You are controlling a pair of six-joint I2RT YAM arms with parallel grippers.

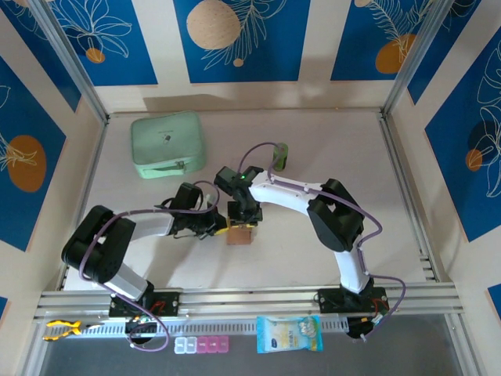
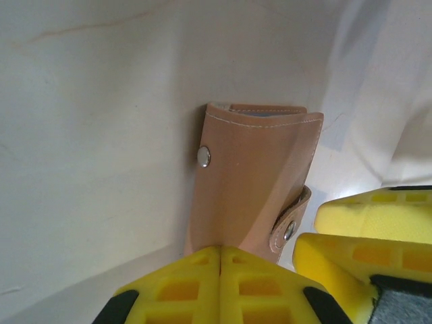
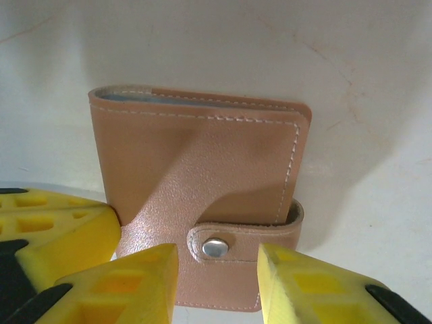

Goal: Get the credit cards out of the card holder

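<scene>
A pale cream table [image 1: 337,157] is enclosed on three sides. Behind the table, a cream back wall [image 1: 321,39] is hung with blue panels [image 1: 235,39], on which white leaf outlines and tan and orange discs are printed. Similar panels are carried on the left wall [image 1: 31,94] and the right wall [image 1: 470,102] beside the table. Bare metal posts [image 1: 66,55] are set at the table's far corners, and a metal rail [image 1: 250,296] is run along its near edge. A soft shadow is cast above the table's far edge.

Folded tan card holder [image 3: 202,169], mid-table
</scene>
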